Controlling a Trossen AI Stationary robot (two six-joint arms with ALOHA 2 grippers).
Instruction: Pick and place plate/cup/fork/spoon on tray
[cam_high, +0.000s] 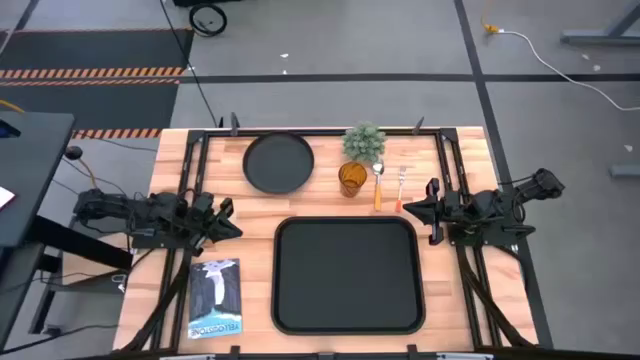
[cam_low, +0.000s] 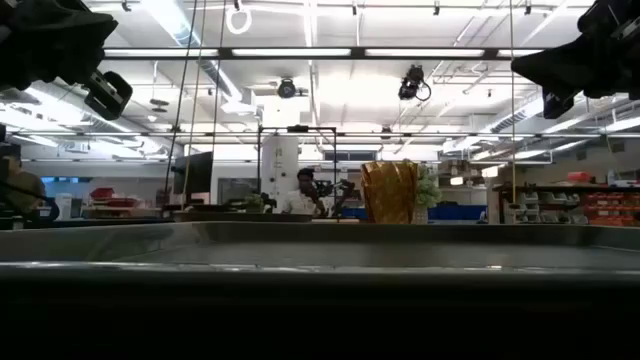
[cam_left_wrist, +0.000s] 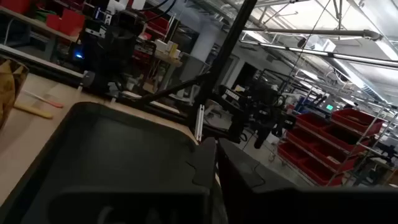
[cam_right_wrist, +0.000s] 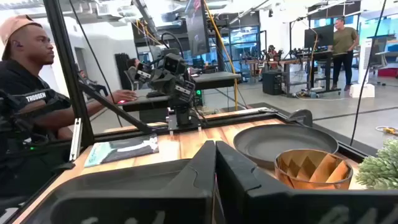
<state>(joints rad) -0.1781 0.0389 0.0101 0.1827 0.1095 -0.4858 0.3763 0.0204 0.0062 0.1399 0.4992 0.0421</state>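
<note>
The black tray (cam_high: 346, 275) lies in the middle of the table near the front edge. The round black plate (cam_high: 278, 163) lies behind it to the left. The amber cup (cam_high: 351, 178) stands behind the tray and shows in the right wrist view (cam_right_wrist: 311, 167). The spoon (cam_high: 378, 184) and the fork (cam_high: 400, 187) lie side by side right of the cup. My left gripper (cam_high: 230, 224) is shut and empty, left of the tray. My right gripper (cam_high: 405, 207) is shut and empty, by the tray's far right corner, next to the fork.
A small green potted plant (cam_high: 364, 142) stands behind the cup. A booklet (cam_high: 215, 297) lies left of the tray at the table's front. A person sits beyond the table's left side (cam_right_wrist: 31, 81). Bare wood lies between the plate and the left arm.
</note>
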